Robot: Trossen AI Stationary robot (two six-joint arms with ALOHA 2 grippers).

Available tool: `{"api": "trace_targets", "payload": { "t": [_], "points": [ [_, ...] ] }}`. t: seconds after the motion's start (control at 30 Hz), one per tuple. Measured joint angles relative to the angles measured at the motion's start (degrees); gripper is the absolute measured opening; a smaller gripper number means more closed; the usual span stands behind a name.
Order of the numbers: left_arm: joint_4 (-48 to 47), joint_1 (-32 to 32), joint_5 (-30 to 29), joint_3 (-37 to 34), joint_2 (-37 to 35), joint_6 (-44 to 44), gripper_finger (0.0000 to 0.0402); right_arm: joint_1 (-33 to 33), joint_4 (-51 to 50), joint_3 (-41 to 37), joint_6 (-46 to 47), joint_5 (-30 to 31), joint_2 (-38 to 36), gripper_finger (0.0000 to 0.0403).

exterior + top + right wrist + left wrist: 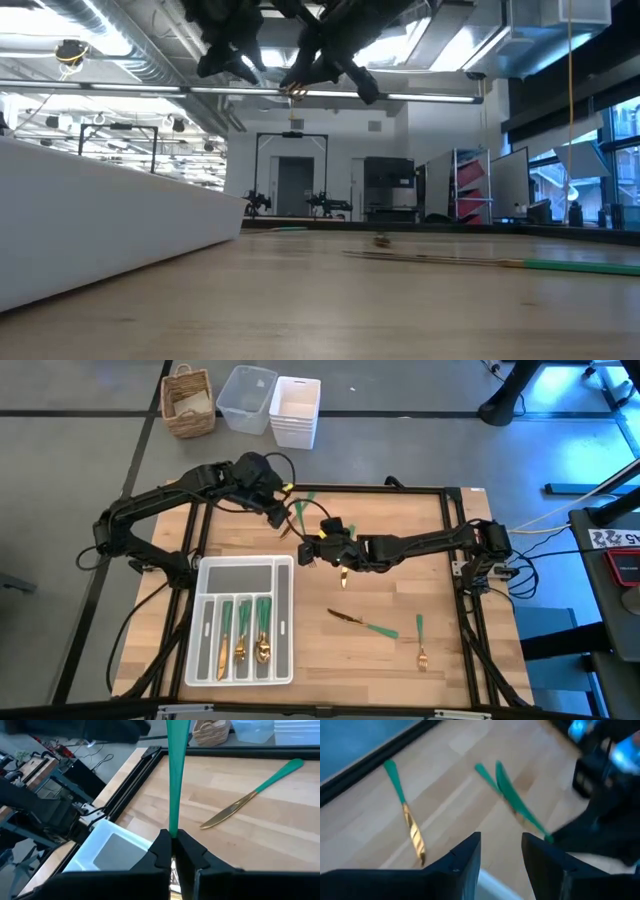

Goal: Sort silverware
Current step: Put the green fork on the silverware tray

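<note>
One utensil (176, 780) is pinched at its green handle by the closed right gripper (173, 851), above the table (400, 560) at the tray's (205, 575) one o'clock; the left gripper (501, 851) gapes empty (a knife (410, 822) lies at its three o'clock).

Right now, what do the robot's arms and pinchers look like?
Both are dark, nearly black jointed arms, thin with chunky joints, and black cables loop along them. The left gripper has two flat, dark wedge-shaped fingers. The right gripper has the same blocky black fingers. A small yellow mark shows on each gripper.
</note>
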Motion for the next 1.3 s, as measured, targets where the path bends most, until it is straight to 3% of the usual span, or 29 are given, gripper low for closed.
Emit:
{"api": "trace_targets", "payload": {
  "t": [0.37, 0.93, 1.03, 1.23, 1.3],
  "points": [
    [6.84, -0.14, 0.31, 0.00, 0.13, -6.06, 0.0133, 0.02, 0.64, 0.00, -0.02, 2.00, 0.00, 0.0006],
    [10.38, -0.14, 2.13, 0.00, 3.41, -6.38, 0.0130, 0.11, 5.61, 0.00, -3.02, 1.52, -0.09, 0.0005],
    [10.90, -0.14, 2.19, 0.00, 3.50, -4.67, 0.0111, 0.11, 5.66, 0.00, -3.02, 1.51, -0.09, 0.0007],
    [11.90, -0.20, 3.38, 0.16, 3.40, -1.97, 0.0016, 0.09, 5.46, -0.07, -3.33, 1.09, -0.09, 0.0009],
    [12.13, -0.27, 3.51, 0.22, 3.37, -1.68, 0.0012, 0.09, 5.37, -0.07, -3.39, 0.98, -0.09, 0.0012]
  ]
}}
